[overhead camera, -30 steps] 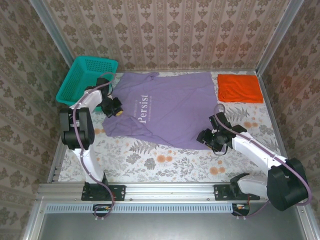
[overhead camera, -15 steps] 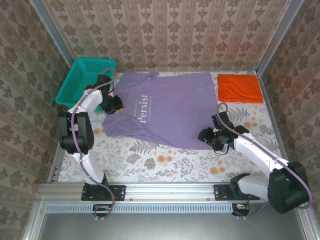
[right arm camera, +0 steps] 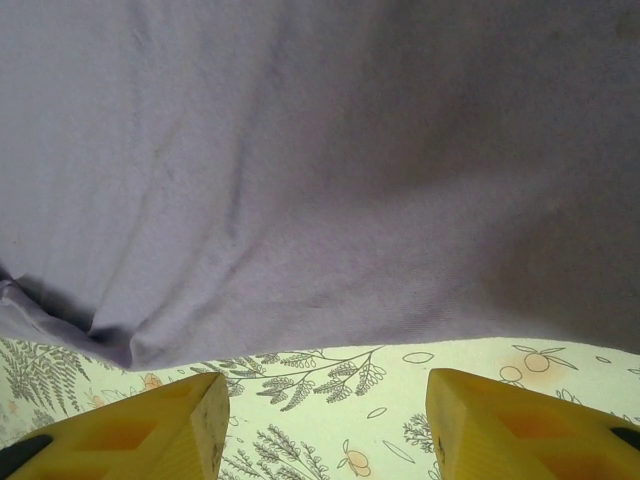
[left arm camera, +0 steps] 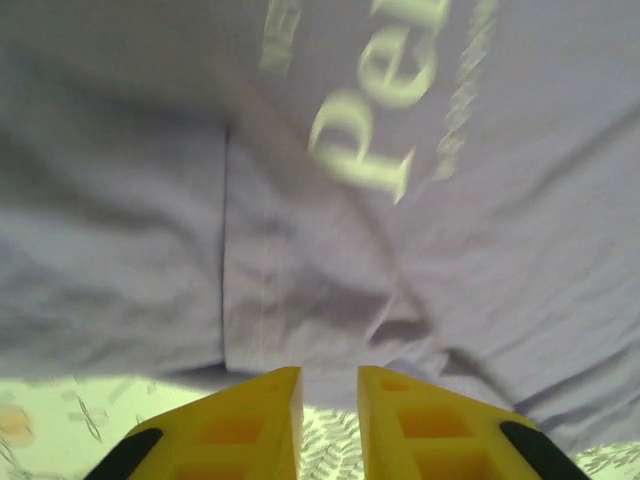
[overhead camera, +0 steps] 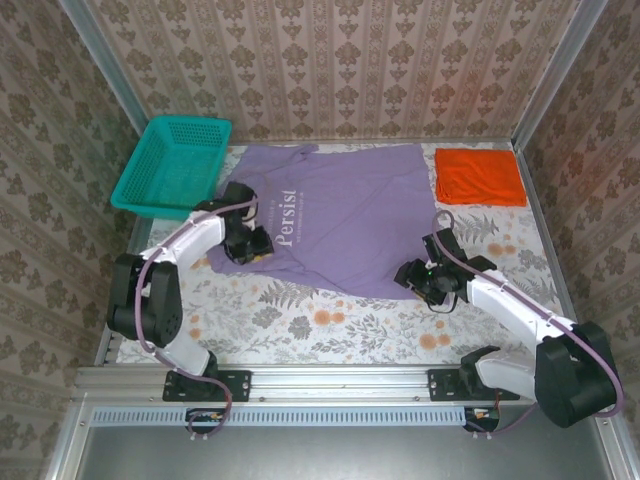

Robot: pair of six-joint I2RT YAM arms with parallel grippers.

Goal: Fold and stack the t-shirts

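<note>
- While the lavender t-shirt (overhead camera: 345, 215) lies spread open rather than folded, the task appears to be at the start of its first fold.
- Closest to the near edge of the worktop (overhead camera: 300, 320), on its right side, the right gripper (right arm camera: 327, 385) sits low just short of the shirt's hem. Its yellow fingers stand wide apart and hold nothing, and the floral worktop cover shows between them.
- Slightly farther in, on the left side, the left gripper (left arm camera: 329, 375) hangs low at the shirt's left border, near a stitched seam. Its jaws are parted by a narrow slot with nothing caught in it.
- Across the middle of the worktop, the lavender shirt lies front up with white lettering reading "Persist". It is mostly flat, with soft wrinkles near the hem.
- Judging from this layout, the next move calls for each gripper to pinch the cloth edge in front of it. The two would then lift together and carry that edge over the shirt. The left jaws look too narrow for a sure pinch and may need to widen.
- At the far right corner lies the orange t-shirt (overhead camera: 478, 177), already a neat folded rectangle. It is near the lavender shirt but apart from it, and it is the likely base for the stack.
- At the far left corner sits a teal mesh basket (overhead camera: 175, 165), tilted at the worktop's edge.
</note>
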